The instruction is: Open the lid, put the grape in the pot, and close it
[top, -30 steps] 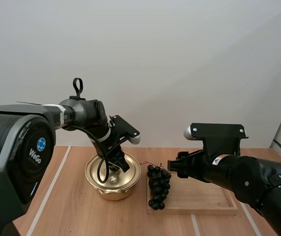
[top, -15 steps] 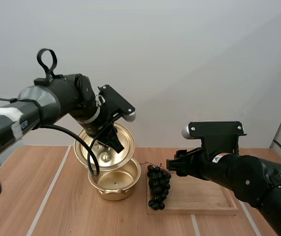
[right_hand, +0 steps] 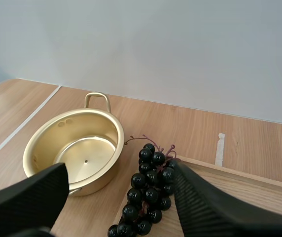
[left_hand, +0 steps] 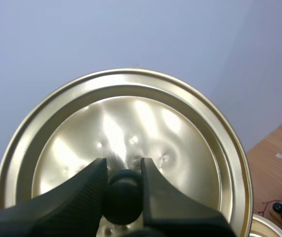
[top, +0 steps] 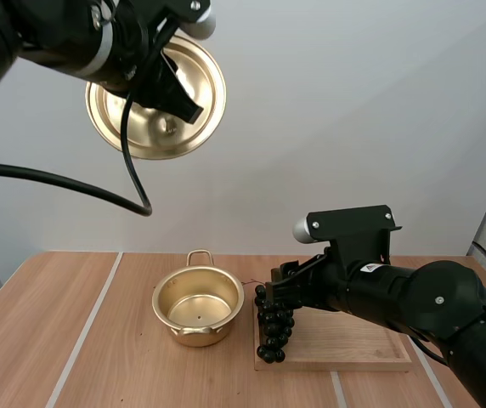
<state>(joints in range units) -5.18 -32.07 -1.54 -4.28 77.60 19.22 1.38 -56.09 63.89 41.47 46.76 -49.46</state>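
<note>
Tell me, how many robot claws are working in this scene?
2. The left gripper hangs high above the table, pinching the lid by its knob. The right gripper is open, well above the grapes by the wooden tray's edge.

The lid [top: 117, 127] hangs high, leaving the pot [top: 197, 328] unobstructed.

The lid [top: 156, 100] is shiny gold with pale streaks of reflected light; its knob [left_hand: 123, 197] is matte black. The pot [top: 197, 304], at left, is the same bright gold inside and out. The grapes [top: 274, 327] are glossy near-black on a reddish stem. The tray [top: 345, 342], at right, is pale wood, the table [top: 98, 340] light wood-grain with white stripes. The left gripper [left_hand: 123, 168] and right gripper [right_hand: 120, 170] have black ribbed fingers.
</note>
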